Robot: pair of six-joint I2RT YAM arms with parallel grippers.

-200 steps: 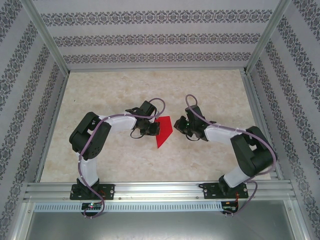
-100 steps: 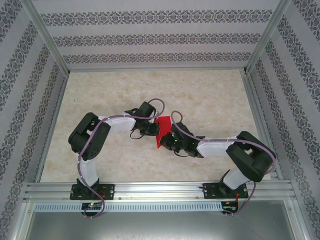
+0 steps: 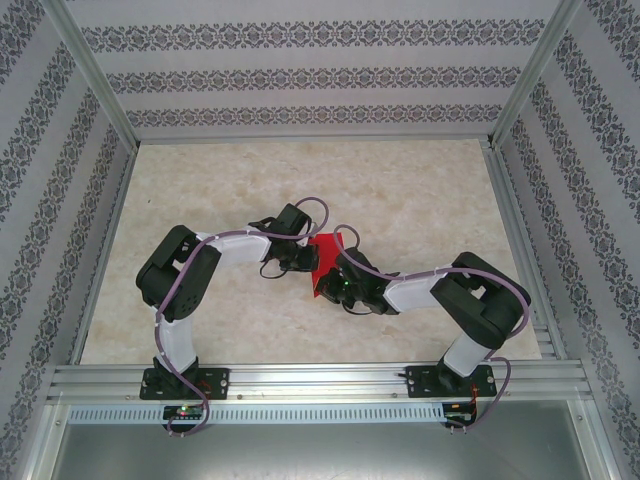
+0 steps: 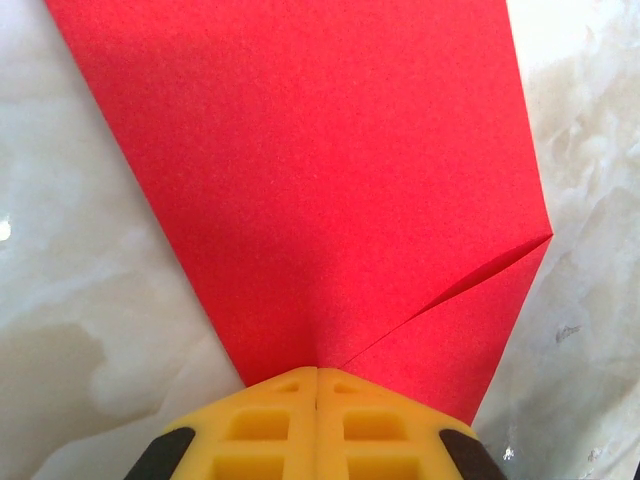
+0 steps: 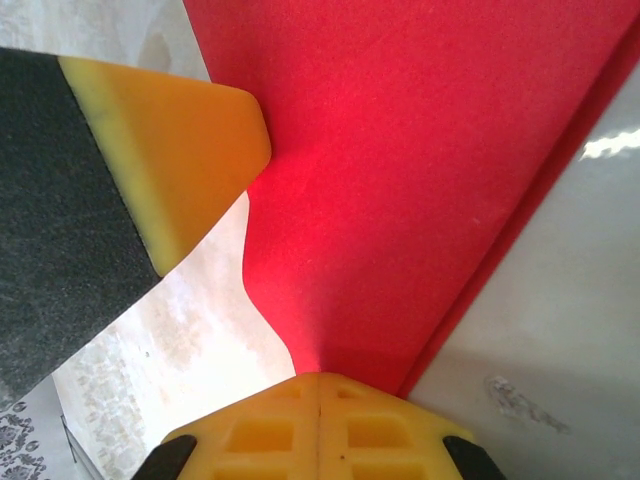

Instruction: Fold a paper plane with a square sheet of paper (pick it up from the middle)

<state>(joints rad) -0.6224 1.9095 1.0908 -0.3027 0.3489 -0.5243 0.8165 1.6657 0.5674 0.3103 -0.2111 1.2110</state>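
Swung in leftward over the last second with the right arm, wrist carried from clear of the red paper [image 3: 327,247] to right on top of its near half; held in one pose throughout with the left arm. Hidden now from above, most of the sheet, with just the far part and a red sliver near the tip left on show, close to the middle of the table [image 3: 420,190].

Clamped tight shut on the paper's left edge with the left claw [image 3: 306,260]. Seen from the left wrist: pinched at the sheet's narrow end between yellow fingertips [image 4: 270,420] pressed flat together, no gap along the seam. Spread away from that grip as a broad red wedge, with one flap folded over on the right and a crease running out to the right-hand corner. Pale marbled table on both sides.

Clamped shut likewise with the right claw [image 3: 325,280], gripping the same paper. Seen from the right wrist: pinched at a narrow corner, again with fingertips closed flush. Doubled along the right edge, with a second layer peeking out beneath the top one. Touching the sheet's left edge just beyond, one yellow-and-black finger [image 5: 160,170] of the left claw. Impossible to judge whether lifted or lying flat on the table, the paper.
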